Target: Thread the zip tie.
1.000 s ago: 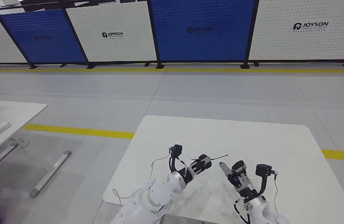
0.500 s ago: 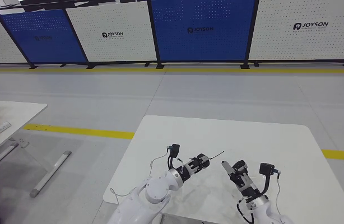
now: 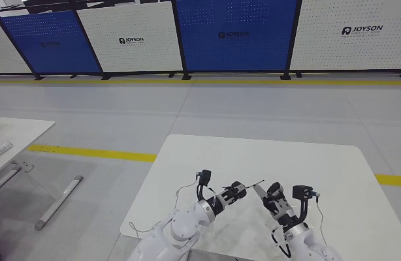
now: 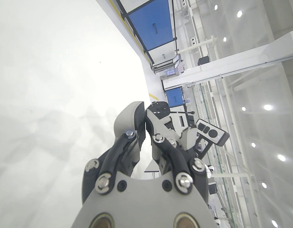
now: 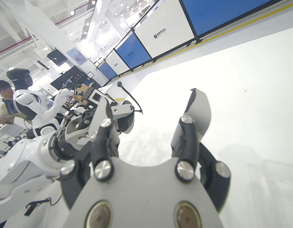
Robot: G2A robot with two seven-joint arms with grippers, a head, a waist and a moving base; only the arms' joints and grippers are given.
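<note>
1. Top view: mounted above the arms and pitched down over the bench. It faces the partition panels at 12 o'clock, with the arms at 6 o'clock; mid-range.
2. Left wrist view: close behind the left gripper, sighting along it across the bench surface.
3. Right wrist view: close behind the right gripper, facing the left gripper. It shares the bench and panels with the top view.

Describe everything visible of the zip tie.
The zip tie is a thin black strip, plastic by the look, with a small blocky head at its free end. It is unthreaded and bends slightly. The left gripper is shut on it near its other end, holding it above the white table. The open right gripper is near but not gripping it.
</note>
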